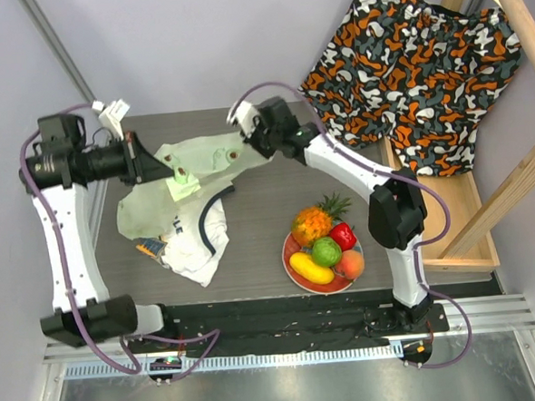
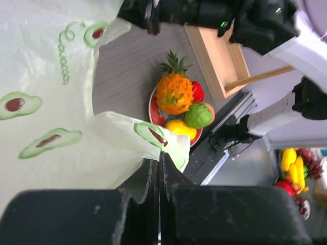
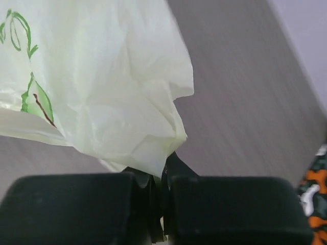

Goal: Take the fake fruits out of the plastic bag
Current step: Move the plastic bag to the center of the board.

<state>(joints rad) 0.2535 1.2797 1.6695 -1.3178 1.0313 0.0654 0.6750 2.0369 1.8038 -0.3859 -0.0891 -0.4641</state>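
**Bag.** The plastic bag [image 1: 206, 159] is off the table [image 1: 259, 210], stretched between the two arms. With the dial centred on the table in the top view, the bag spans from 10 o'clock towards 12 o'clock. Its lower fold droops at 9 o'clock onto a white T-shirt [image 1: 198, 246], which lies flat beneath it.

**Left gripper.** The left gripper [image 2: 159, 171] is clenched on the bag. In the left wrist view the two fingers meet with no gap, and a corner of film bearing an avocado print is pinched between them. The rest of the sheet spreads up and to the left of the fingers.

**Right gripper.** The right gripper [image 3: 159, 186] is also clamped on the bag. The right wrist view shows a gathered point of pale-green film running down into the closed fingers. In the top view this grip sits at the bag's 2 o'clock end.

**Fruits.** The fake fruits [image 1: 326, 251] are outside the bag, grouped on a red plate [image 1: 335, 288] at 4 o'clock on the table and well apart from the film. On the plate:
- the pineapple [image 1: 312, 223] stands at 11 o'clock
- the red fruit [image 1: 342, 235] is at 1 o'clock
- the lime [image 1: 325, 251] is in the middle
- the yellow piece [image 1: 311, 269] is at 7 o'clock
- the orange rounded fruit [image 1: 350, 264] is at 4 o'clock

**Surroundings.** A camouflage-patterned cloth [image 1: 414, 64] hangs on a wooden rack [image 1: 521, 185] at 2 o'clock — beyond the table edge.
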